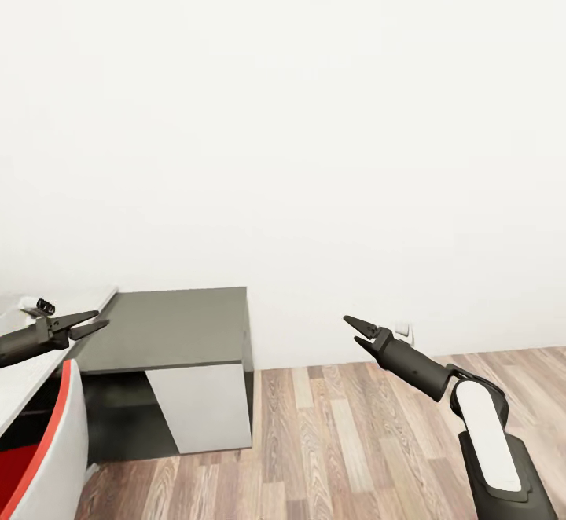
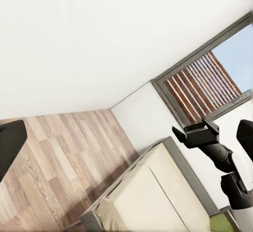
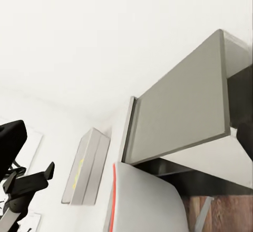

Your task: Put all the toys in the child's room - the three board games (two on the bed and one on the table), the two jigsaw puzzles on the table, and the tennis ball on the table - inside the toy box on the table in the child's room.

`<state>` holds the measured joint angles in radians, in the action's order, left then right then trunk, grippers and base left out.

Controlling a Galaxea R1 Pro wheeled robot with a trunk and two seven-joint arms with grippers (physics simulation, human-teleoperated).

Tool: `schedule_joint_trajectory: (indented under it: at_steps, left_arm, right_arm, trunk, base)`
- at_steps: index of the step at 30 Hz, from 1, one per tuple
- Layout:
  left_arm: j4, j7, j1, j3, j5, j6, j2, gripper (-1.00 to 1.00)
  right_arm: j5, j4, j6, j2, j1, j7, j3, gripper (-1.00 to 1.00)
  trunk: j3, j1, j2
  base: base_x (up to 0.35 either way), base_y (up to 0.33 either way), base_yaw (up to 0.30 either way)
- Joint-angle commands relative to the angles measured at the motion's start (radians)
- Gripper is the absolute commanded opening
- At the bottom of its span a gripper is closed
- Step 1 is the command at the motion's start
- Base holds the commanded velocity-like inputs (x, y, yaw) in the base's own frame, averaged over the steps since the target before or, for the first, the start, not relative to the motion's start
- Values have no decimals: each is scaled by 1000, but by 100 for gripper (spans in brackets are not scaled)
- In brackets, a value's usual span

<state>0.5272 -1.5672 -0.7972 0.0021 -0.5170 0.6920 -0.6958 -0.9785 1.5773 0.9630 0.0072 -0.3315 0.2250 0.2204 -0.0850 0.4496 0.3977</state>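
Note:
My left gripper (image 1: 101, 318) hangs open and empty over the light grey end of the table (image 1: 20, 375) at the far left. My right gripper (image 1: 350, 328) is open and empty in the air above the wood floor, right of the table's lower dark grey section (image 1: 169, 327). In the right wrist view the light grey toy box (image 3: 90, 164) stands on the table past that dark section (image 3: 182, 111), with a yellow streak at its opening. The bed (image 2: 153, 200) with its cream mattress shows in the left wrist view. Board games, jigsaw puzzles and tennis ball are out of view.
A white chair with a red edge (image 1: 55, 433) stands close at the lower left, against the table. A plain white wall rises behind everything. Wood-plank floor (image 1: 354, 441) stretches to the right of the desk. A dark-framed window (image 2: 211, 82) is beyond the bed.

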Motion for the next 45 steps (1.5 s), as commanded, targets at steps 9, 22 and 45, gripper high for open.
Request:
schedule_joint_trajectory:
  at_steps: [9,22,45]
  left_arm:
    - [0,-4,-1,1,1,16,-10,100]
    - [6,-4,-1,-21,9,23,-5,100]
    - [60,187,-1,-216,46,21,125,100]
  right_arm:
    - [9,0,5,1,-1,9,2,100]
    - [23,-25,-14,2,-1,-4,2,100]
    - [237,-96,-29,-4,-1,-2,-2,100]
  trunk:
    - [-7,0,2]
    - [-10,0,2]
    - [-10,0,2]
  base:
    - [-33,-30,-178]
    - [-1,-1,-41]
    - [0,0,0]
